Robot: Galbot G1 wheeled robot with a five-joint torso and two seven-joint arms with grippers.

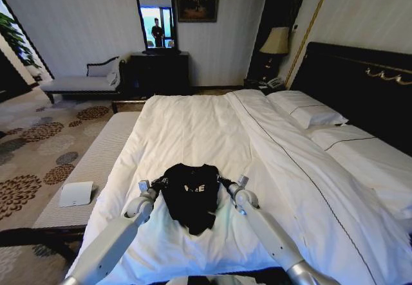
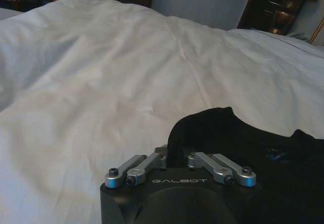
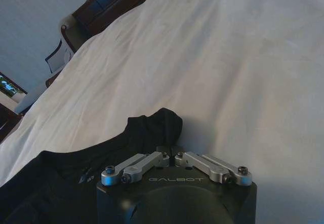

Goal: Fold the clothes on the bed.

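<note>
Black T-shirt (image 1: pixel 190 195) pinched at one shoulder between closed right gripper (image 1: pixel 225 183) fingers, left gripper closing on the other

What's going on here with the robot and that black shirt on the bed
The robot is folding a black T-shirt on the white bed. The left gripper is closing on the shirt's shoulder on the robot's left, and the right gripper is closed on the opposite shoulder. The shirt lies bunched between them on the duvet near the bed's foot.

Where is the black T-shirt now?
In the head view the black T-shirt lies on the bed near its foot, held by the right gripper as the left gripper closes on it.
</note>
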